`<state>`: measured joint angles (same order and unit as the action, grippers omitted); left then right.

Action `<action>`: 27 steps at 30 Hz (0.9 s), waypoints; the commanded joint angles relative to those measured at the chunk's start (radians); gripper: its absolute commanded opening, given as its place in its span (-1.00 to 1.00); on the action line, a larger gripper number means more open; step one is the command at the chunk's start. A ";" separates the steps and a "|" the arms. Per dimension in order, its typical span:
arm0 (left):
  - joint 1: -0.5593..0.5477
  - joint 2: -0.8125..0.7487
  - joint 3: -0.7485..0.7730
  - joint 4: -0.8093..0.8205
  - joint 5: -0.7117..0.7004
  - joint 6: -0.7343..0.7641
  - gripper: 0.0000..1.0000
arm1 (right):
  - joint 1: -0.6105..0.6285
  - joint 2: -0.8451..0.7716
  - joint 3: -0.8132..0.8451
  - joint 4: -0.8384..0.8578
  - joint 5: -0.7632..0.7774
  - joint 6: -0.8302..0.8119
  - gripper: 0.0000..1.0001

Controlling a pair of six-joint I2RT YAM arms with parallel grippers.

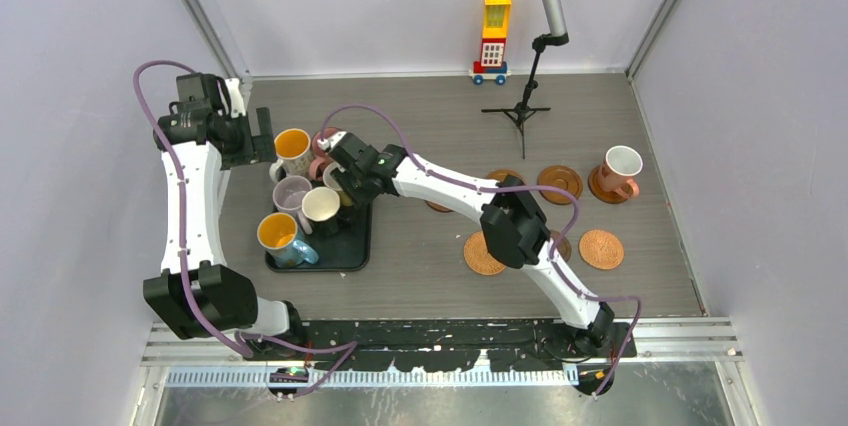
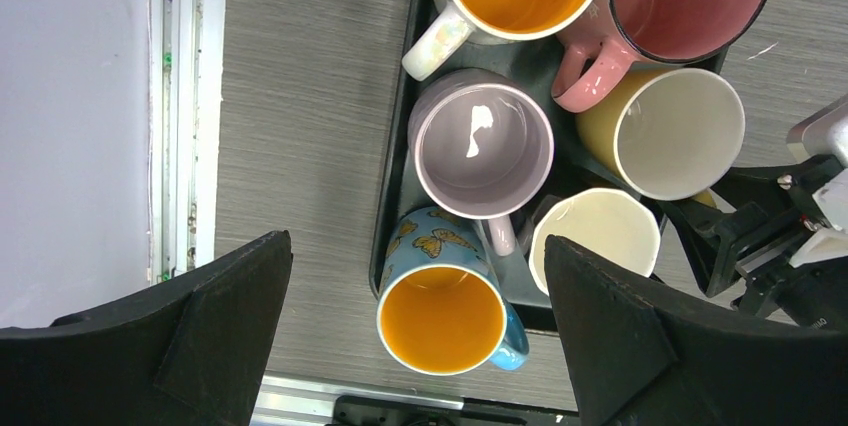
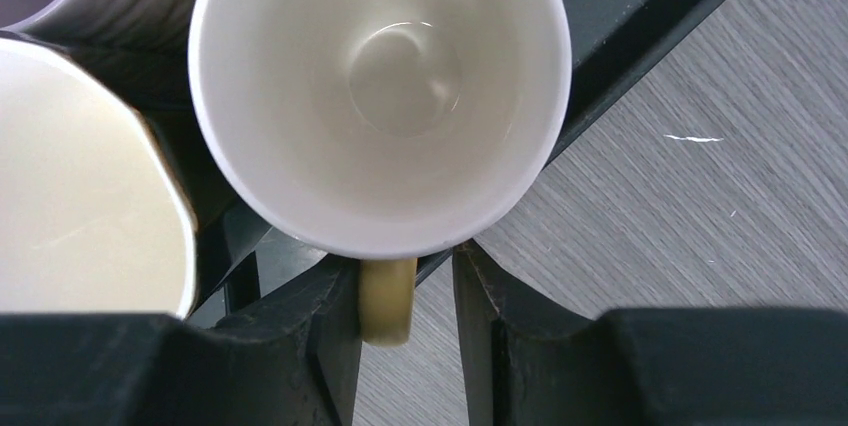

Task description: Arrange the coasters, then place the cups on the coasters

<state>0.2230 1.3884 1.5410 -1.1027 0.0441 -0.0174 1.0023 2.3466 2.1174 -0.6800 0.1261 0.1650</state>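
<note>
I see the yellow mug (image 3: 380, 96), white inside, its handle between my right gripper's (image 3: 405, 286) narrowed fingers, against one, clear of the other; left gripper (image 2: 417, 246) wide.

A robotics lab cell is indicated: a grey worktop (image 1: 420, 111) is enclosed by plain white walls (image 1: 400, 6), and robot arms (image 1: 190, 206) are bolted at its edge.

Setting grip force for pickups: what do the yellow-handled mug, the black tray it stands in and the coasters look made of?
Yellow-handled mug: glazed ceramic, judging by its glossy white inside with sharp highlights. Black tray: probably matte plastic, smooth with a moulded rim. Coasters: brown, perhaps wood or cork; too small to tell.
</note>
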 commanded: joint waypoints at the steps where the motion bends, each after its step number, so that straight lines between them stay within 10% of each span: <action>1: 0.003 -0.019 0.024 0.041 -0.018 0.013 0.99 | -0.008 0.005 0.048 0.034 0.015 0.004 -0.22; 9: 0.005 -0.019 0.030 0.046 -0.024 0.013 1.00 | -0.009 -0.060 0.024 0.034 0.000 -0.031 -0.96; 27: 0.004 0.003 0.084 0.056 0.039 0.118 0.99 | -0.124 -0.586 -0.518 0.424 -0.194 -0.159 -1.00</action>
<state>0.2230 1.3903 1.5700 -1.0882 0.0544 0.0532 0.9466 1.9514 1.6535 -0.4305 -0.0189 0.0383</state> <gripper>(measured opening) 0.996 0.225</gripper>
